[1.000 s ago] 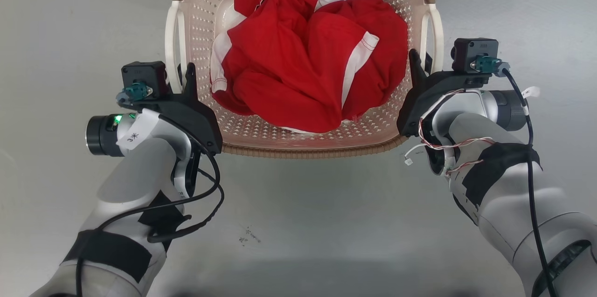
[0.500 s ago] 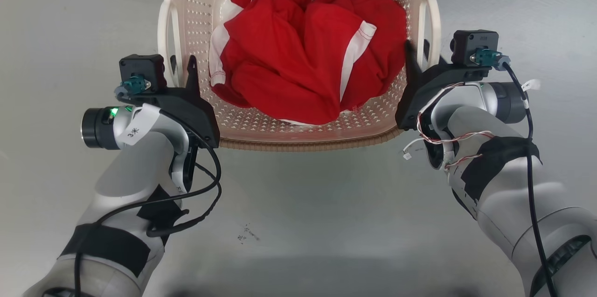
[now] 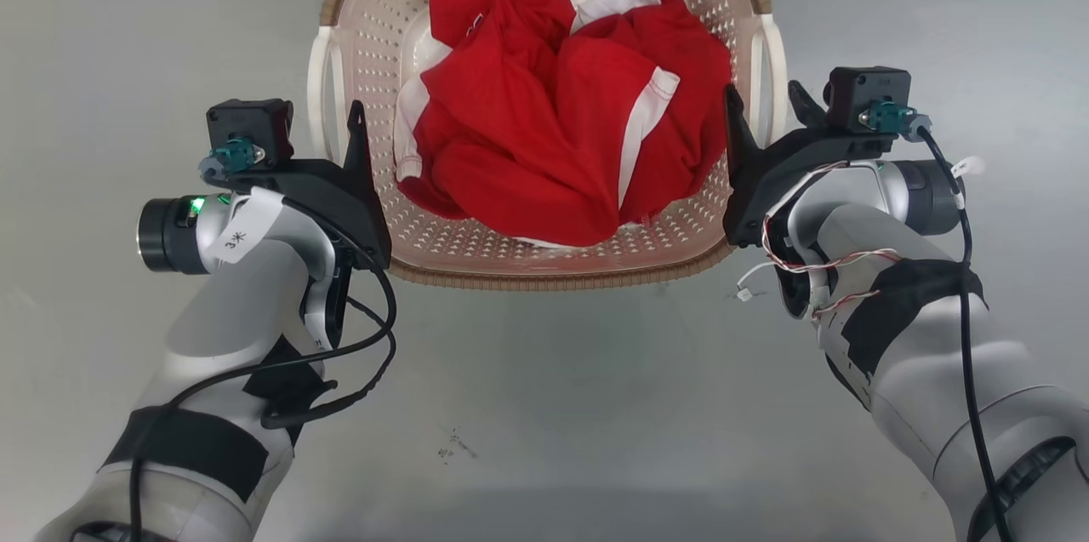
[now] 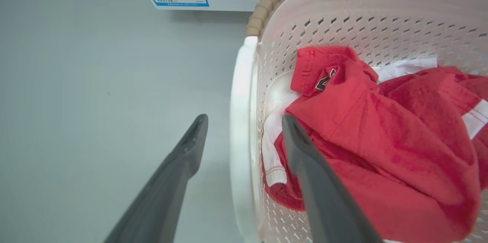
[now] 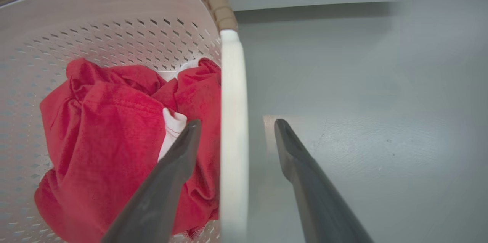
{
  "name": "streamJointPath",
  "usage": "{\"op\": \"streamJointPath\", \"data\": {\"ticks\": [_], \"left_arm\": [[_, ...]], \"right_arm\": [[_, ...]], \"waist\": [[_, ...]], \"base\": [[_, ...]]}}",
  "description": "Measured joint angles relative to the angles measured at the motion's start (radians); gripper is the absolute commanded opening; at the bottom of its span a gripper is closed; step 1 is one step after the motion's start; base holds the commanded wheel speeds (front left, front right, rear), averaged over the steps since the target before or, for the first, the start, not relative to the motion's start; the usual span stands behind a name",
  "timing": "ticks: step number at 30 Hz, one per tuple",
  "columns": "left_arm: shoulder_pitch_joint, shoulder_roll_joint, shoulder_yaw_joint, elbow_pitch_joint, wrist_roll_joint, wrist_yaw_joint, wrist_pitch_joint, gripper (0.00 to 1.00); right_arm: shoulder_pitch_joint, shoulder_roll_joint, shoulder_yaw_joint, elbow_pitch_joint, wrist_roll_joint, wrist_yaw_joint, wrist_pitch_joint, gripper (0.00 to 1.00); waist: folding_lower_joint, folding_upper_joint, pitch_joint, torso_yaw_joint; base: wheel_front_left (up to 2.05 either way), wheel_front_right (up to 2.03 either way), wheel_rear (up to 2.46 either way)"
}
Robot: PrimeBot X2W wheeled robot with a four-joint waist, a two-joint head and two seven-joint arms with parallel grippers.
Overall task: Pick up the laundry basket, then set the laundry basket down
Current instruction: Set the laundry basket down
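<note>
Sitting on the grey floor (image 3: pixel 544 406) in the head view, the laundry basket (image 3: pixel 544 276) holds red-and-white clothing (image 3: pixel 544 142) between the left tool (image 3: pixel 340 121) and the right tool (image 3: pixel 762 95). Left wrist view: spread fingers (image 4: pixel 183 159) straddle its white left handle (image 4: pixel 241 82), gaps either side. Right wrist view: fingers (image 5: pixel 305 174) are likewise apart around the right handle (image 5: pixel 232 82).

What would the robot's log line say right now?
left gripper: open around left handle | right gripper: open around right handle | basket: on floor, red clothes inside
</note>
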Motion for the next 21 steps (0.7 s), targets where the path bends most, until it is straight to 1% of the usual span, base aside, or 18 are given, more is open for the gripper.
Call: {"op": "streamJointPath", "data": {"ticks": [4,7,11,13,17,21], "left_arm": [[0.002,0.005,0.005,0.005,0.0,-0.001,0.0,1.0],[0.016,0.008,0.015,0.005,0.0,-0.01,-0.001,1.0],[0.053,0.008,0.029,-0.001,-0.004,-0.027,-0.001,1.0],[0.071,0.008,0.049,-0.014,-0.014,-0.028,-0.001,1.0],[0.104,0.009,0.066,-0.053,-0.027,-0.044,-0.001,1.0],[0.156,0.029,0.091,-0.097,-0.027,-0.053,-0.001,1.0]], "right_arm": [[0.015,0.0,0.0,0.0,0.0,0.0,-0.003,1.0],[0.016,0.0,0.0,0.0,0.0,0.002,-0.004,1.0],[0.029,0.0,-0.002,0.001,0.0,0.018,-0.012,1.0],[0.045,0.001,-0.014,0.003,0.0,0.028,-0.012,1.0],[0.066,-0.003,-0.029,0.001,0.001,0.044,-0.013,1.0],[0.087,-0.011,-0.062,-0.019,0.001,0.045,-0.013,1.0]], "waist": [[0.0,0.0,-0.029,-0.002],[0.0,-0.0001,-0.055,-0.004],[0.0,0.0,-0.098,-0.008],[0.0,0.0,-0.122,-0.01],[-0.0001,0.0,-0.174,-0.013],[-0.0001,0.0,-0.228,-0.017]], "base": [[0.0,0.0,0.0],[0.0,0.0,0.0],[0.0,0.0,0.0],[0.0,0.0,0.0],[0.0,0.0,0.0],[0.0,0.0,0.0]]}}
